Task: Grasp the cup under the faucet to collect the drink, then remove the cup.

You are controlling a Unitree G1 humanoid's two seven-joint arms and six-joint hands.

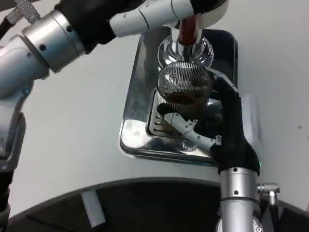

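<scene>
A clear ribbed cup (186, 86) with dark drink in its bottom is held above the slotted drip grate under the chrome faucet (186, 46). My right hand (212, 128) reaches up from the lower right and wraps the cup, thumb across its near side and fingers (227, 89) along its right side. My left hand (166, 15) comes in from the upper left and reaches, open, over the top of the faucet. The faucet's spout is hidden behind the cup's rim and my left hand.
The faucet stands on a shiny steel drip tray (133, 130) in the middle of the white table (72, 125). A dark curved edge of the table front (120, 198) runs along the bottom. A white flat object (251, 121) lies just right of the tray.
</scene>
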